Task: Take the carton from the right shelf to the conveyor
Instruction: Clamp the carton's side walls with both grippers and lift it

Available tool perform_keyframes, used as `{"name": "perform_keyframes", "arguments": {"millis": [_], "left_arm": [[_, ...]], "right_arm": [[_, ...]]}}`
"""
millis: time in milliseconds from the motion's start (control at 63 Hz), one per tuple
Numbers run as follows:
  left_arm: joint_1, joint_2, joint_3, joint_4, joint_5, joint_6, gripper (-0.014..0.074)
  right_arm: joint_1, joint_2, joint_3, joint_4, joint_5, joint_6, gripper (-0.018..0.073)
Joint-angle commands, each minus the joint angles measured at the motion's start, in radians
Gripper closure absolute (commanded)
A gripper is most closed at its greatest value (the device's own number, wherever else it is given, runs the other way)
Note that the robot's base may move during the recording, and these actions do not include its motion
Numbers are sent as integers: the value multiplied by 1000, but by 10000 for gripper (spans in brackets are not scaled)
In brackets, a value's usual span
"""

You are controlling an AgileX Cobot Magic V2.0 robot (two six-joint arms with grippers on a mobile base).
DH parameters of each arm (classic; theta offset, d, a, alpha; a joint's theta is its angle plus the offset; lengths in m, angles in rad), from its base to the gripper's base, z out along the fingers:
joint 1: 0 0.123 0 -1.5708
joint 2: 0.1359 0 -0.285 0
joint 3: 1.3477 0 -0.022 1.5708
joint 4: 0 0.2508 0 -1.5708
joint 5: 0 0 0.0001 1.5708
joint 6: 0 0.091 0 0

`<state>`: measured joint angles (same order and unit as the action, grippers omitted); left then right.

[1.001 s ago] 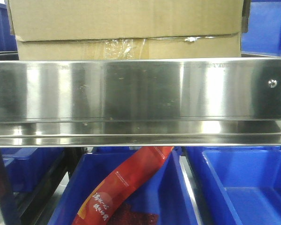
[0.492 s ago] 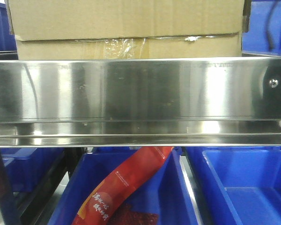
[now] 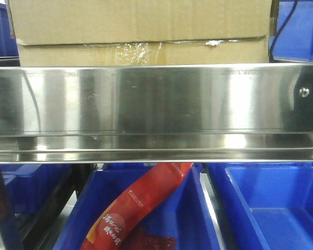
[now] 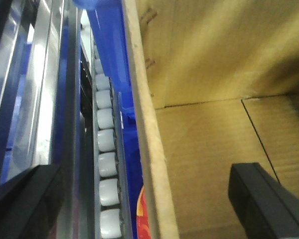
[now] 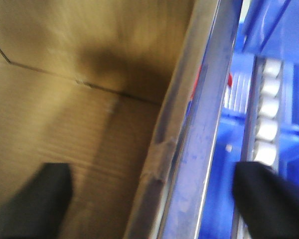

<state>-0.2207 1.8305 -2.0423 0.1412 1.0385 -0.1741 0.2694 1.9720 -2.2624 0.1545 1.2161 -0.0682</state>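
The brown carton (image 3: 141,21) stands on the right shelf, behind its shiny steel front rail (image 3: 156,99). In the left wrist view my left gripper (image 4: 144,209) is open and straddles the carton's left wall (image 4: 149,129): one finger (image 4: 269,204) is inside the box and the other (image 4: 20,204) is outside. In the right wrist view my right gripper (image 5: 159,199) is open and straddles the right wall (image 5: 159,164): one finger (image 5: 45,199) is inside and the other (image 5: 274,199) is outside. Neither touches the cardboard. The conveyor is out of view.
Blue plastic bins (image 3: 271,208) sit on the level below; one holds a red packet (image 3: 146,198). More blue bins flank the carton (image 3: 297,31). White roller tracks run beside the carton's walls (image 4: 105,144) (image 5: 266,129). A dark upright (image 3: 0,208) stands at lower left.
A thin dark cable has come into view at the carton's upper right corner, and a curved reflection has moved across the rail's left end. The carton has not moved.
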Motion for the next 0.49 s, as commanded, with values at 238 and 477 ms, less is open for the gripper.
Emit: {"name": "perform_keyframes", "arguments": {"millis": [238, 477], "left_arm": [[3, 0, -14, -27, 23, -5, 631], [3, 0, -80, -23, 92, -5, 596]], "right_arm": [[1, -3, -12, -1, 5, 0, 623], [1, -41, -12, -1, 5, 0, 629]]}}
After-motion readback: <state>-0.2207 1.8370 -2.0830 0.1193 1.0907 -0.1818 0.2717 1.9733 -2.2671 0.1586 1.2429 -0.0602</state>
